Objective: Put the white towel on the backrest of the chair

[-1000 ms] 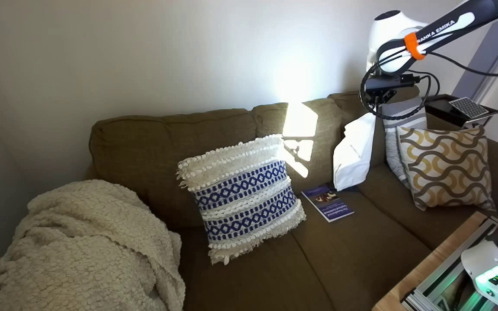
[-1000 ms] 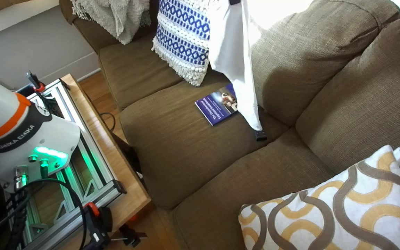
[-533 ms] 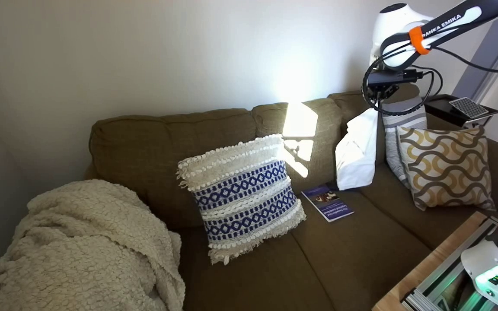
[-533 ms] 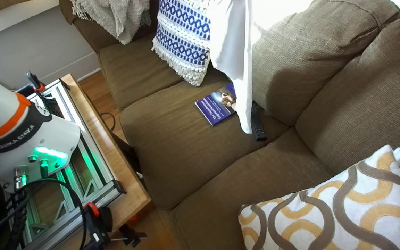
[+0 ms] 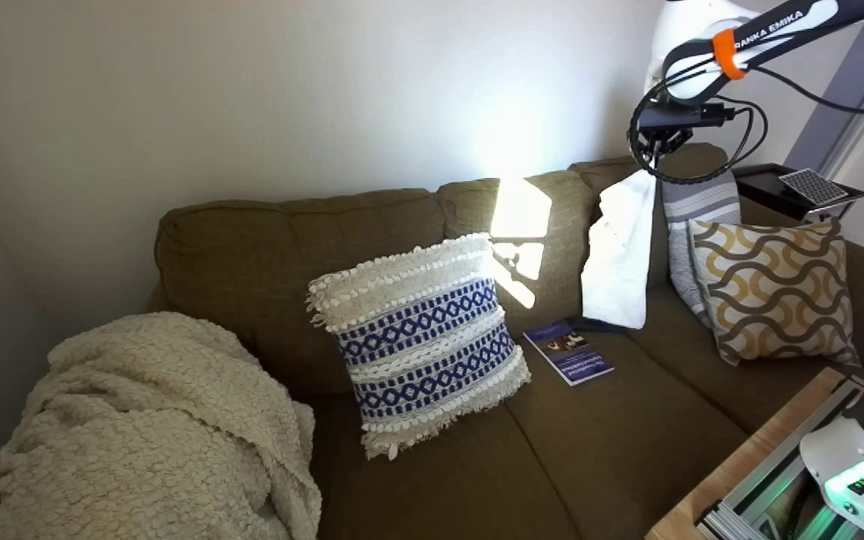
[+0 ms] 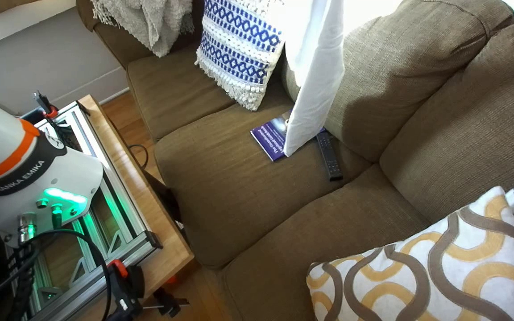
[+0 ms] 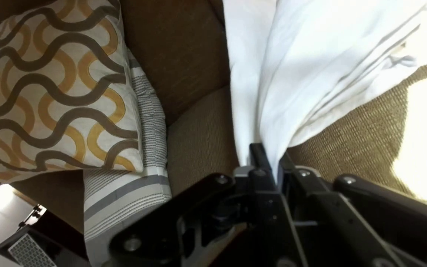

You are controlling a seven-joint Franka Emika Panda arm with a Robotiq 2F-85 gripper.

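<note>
The white towel (image 5: 618,251) hangs down from my gripper (image 5: 651,156) in front of the olive-brown sofa's backrest (image 5: 304,240). In an exterior view its lower end (image 6: 315,84) hangs over the seat and partly covers the book; the gripper is out of that view. In the wrist view, the gripper (image 7: 271,157) is shut on a gathered fold of the towel (image 7: 310,63), which spreads out beyond the fingertips. The gripper is around the height of the backrest's top edge. I cannot tell whether the towel touches the backrest.
A blue book (image 6: 270,136) and a black remote (image 6: 329,156) lie on the seat. A blue-and-white fringed pillow (image 5: 424,345), a yellow-and-grey patterned pillow (image 5: 777,289), a striped grey pillow (image 5: 691,210) and a cream blanket (image 5: 154,435) rest on the sofa. A wall stands behind.
My gripper has risen in an exterior view, carrying the towel. The towel's lower end has swung and turned, uncovering the remote and covering more of the book.
</note>
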